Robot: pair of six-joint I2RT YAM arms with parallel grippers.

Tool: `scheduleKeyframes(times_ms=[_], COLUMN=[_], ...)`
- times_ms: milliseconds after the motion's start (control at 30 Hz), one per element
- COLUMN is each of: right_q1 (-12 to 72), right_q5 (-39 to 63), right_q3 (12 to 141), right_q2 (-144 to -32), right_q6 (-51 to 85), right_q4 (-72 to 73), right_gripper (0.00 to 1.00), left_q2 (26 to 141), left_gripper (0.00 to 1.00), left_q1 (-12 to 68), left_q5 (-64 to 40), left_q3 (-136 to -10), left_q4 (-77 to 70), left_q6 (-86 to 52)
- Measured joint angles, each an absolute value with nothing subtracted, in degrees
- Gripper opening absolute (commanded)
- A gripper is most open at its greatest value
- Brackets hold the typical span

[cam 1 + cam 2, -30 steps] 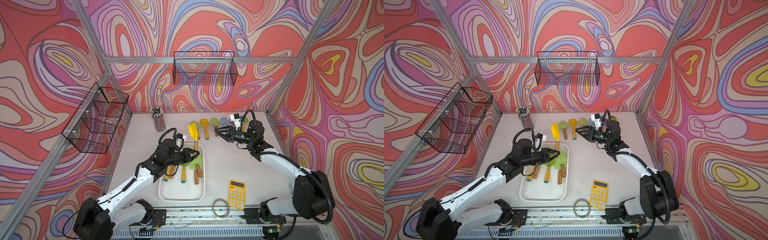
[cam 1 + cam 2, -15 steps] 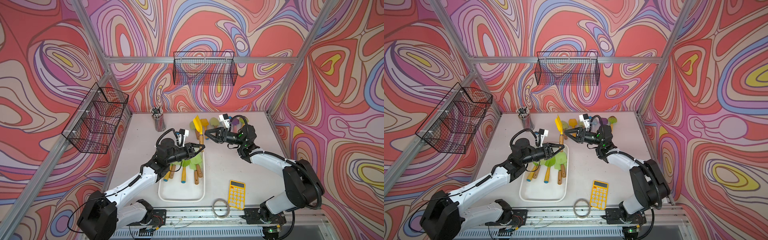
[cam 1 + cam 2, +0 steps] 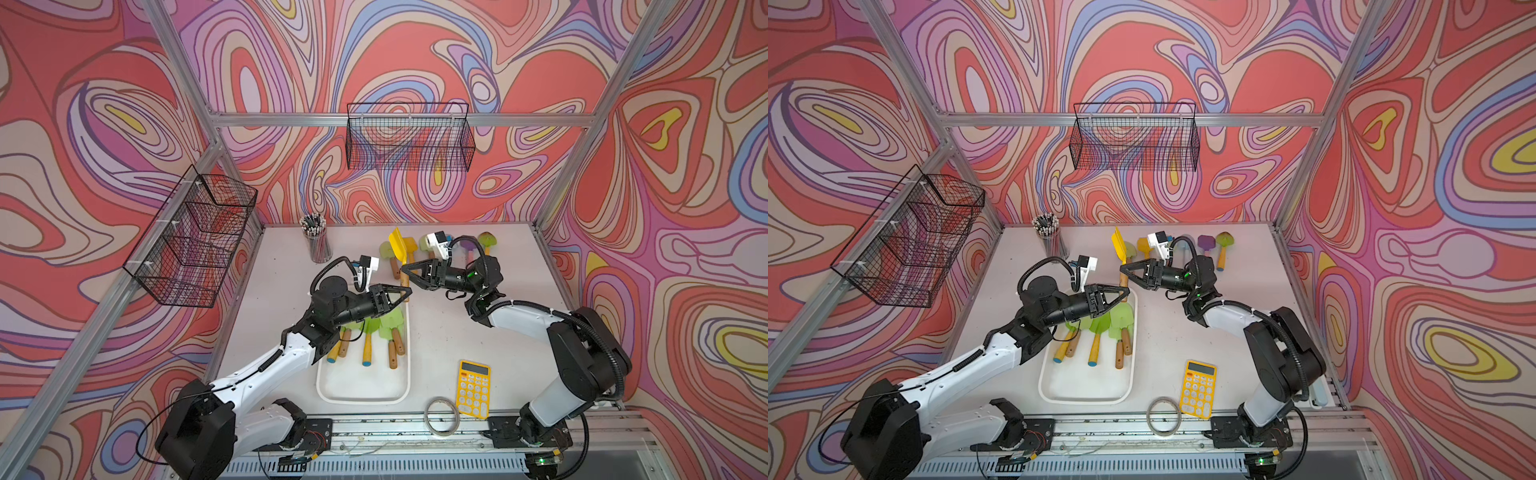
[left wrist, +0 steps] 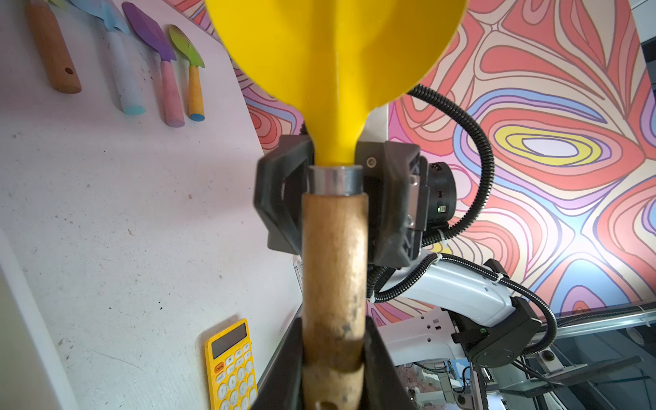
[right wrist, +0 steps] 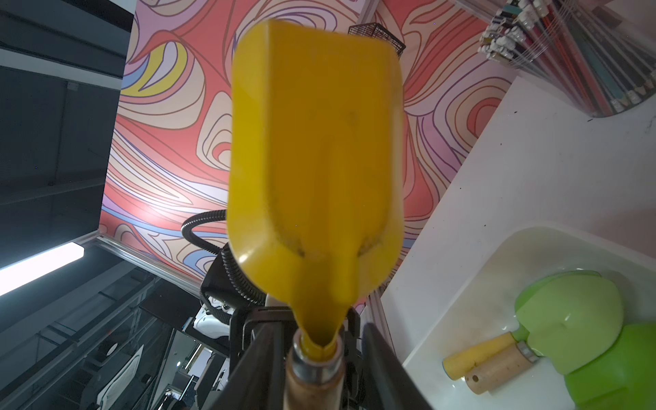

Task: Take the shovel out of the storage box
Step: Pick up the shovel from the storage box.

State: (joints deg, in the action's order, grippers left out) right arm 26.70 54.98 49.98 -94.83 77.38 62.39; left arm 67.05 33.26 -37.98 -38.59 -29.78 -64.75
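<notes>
The wooden-handled yellow plastic shovel [image 3: 397, 246] is pinched low on its handle by the left gripper [image 3: 405, 292]. Its neck is straddled by the right gripper [image 3: 404, 271]; whether it is clamped cannot be told.

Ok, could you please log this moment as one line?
left gripper: shut on shovel; right gripper: around neck, grip unclear; shovel: out of storage box

**Free room and obstacles.** Bare desk [image 3: 440, 332] runs between the storage box [image 3: 361, 384] and the right arm [image 3: 523, 320]. The near half of the box floor is bare, and green shovels [image 3: 390, 322] fill its far half. Over the far end, the left claw [image 3: 406, 291] and right claw [image 3: 403, 269] face tip to tip at the upright yellow shovel [image 3: 399, 248], closing that gap. The left arm [image 3: 266, 365] slants across the box's left side.

- **Far edge:** pencil cup [image 3: 318, 245] and a row of shovels [image 3: 1224, 245].
- **Near edge:** calculator [image 3: 473, 388] and tape ring [image 3: 441, 417].
- **Walls:** wire baskets [image 3: 191, 241] hang on the left and back walls.
</notes>
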Motion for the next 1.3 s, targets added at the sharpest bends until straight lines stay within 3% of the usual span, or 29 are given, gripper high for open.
scheduleKeyframes(times_ms=[267,433,767,933,1000,1100,1167,1300], right_q1=[26.7,26.7,26.7,26.7,26.7,26.7,26.59,25.41], right_q5=[54.89,54.89,54.94,54.94,55.0,55.02,54.92,54.98], right_q3=[50.7,51.16,51.77,51.92,51.92,51.92,51.92,51.92], right_q2=[-96.66,-96.97,-98.91,-99.22,-99.22,-99.22,-99.22,-98.94], right_q6=[80.62,81.41,83.99,85.45,85.62,85.12,84.53,82.78], right_q4=[65.89,67.22,69.97,70.35,70.26,69.8,68.77,65.82], right_gripper=[0.34,0.26,0.31,0.15,0.1,0.09,0.09,0.1], left_q2=[66.67,66.61,66.63,66.7,66.74,66.74,66.37,63.53], left_gripper=[0.0,0.0,0.02,0.04,0.13,0.43,0.56,0.67], left_q1=[32.99,32.99,32.95,32.88,32.88,32.88,32.86,31.77], left_q5=[-38.02,-38.46,-38.87,-38.81,-38.74,-38.52,-38.26,-36.49], left_q3=[-37.69,-37.69,-37.39,-37.36,-37.36,-37.39,-37.41,-37.45], left_q4=[-29.85,-30.24,-30.26,-30.26,-30.28,-29.78,-27.9,-20.49], left_q6=[-64.75,-64.73,-64.73,-64.27,-64.12,-63.26,-62.26,-59.29])
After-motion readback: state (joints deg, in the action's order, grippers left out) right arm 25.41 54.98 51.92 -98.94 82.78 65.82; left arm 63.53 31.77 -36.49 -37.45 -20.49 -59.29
